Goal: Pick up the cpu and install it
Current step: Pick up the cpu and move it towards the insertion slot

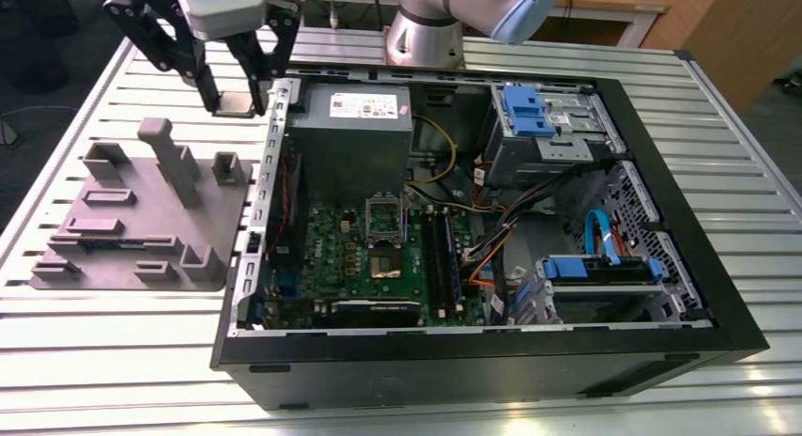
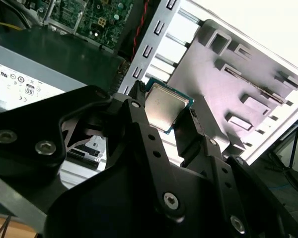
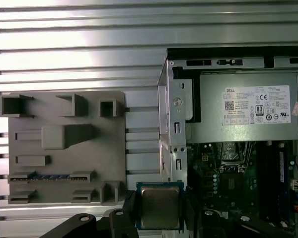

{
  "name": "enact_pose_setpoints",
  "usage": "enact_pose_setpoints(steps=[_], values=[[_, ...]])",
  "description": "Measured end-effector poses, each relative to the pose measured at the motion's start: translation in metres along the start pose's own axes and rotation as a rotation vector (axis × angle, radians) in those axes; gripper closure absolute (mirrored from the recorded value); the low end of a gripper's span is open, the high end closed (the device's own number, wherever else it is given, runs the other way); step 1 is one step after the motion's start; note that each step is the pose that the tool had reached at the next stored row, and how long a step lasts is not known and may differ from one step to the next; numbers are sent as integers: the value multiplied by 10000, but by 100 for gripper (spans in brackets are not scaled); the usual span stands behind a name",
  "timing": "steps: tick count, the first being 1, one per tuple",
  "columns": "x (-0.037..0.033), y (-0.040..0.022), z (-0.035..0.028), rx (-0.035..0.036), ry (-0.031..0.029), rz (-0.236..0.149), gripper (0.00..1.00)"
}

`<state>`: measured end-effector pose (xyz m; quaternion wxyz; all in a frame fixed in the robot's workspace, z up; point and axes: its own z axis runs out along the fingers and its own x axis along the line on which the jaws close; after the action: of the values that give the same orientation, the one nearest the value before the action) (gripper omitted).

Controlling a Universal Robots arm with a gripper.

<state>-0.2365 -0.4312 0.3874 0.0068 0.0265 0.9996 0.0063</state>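
My gripper (image 1: 236, 104) hangs in the air at the exterior view's upper left, just outside the open computer case (image 1: 701, 295), shut on the cpu (image 1: 233, 103). The cpu (image 2: 162, 107) is a small square chip with a silvery top and a thin dark rim, pinched at two opposite edges between the black fingers (image 2: 139, 106). In the first wrist view the cpu (image 3: 160, 207) sits flat, with the slatted table below it. The green motherboard (image 1: 338, 239) lies inside the case, with its silvery socket frame (image 1: 383, 220) near the middle.
A grey parts holder (image 1: 138, 220) with raised pegs and slots lies on the slatted metal table (image 1: 100, 361) at the exterior view's left of the case. Inside the case are a grey power supply (image 1: 351, 126), blue drive brackets (image 1: 524, 112), cables (image 1: 501, 239) and memory slots (image 1: 441, 257).
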Motion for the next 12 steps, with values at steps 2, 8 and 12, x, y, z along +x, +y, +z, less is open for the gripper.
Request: enact_pose_setpoints(steps=[2, 8, 12], values=[[-34, 1, 2, -1, -1, 0, 53], [-177, 8, 4, 0, 0, 0, 53], [-272, 13, 6, 0, 0, 0, 53]])
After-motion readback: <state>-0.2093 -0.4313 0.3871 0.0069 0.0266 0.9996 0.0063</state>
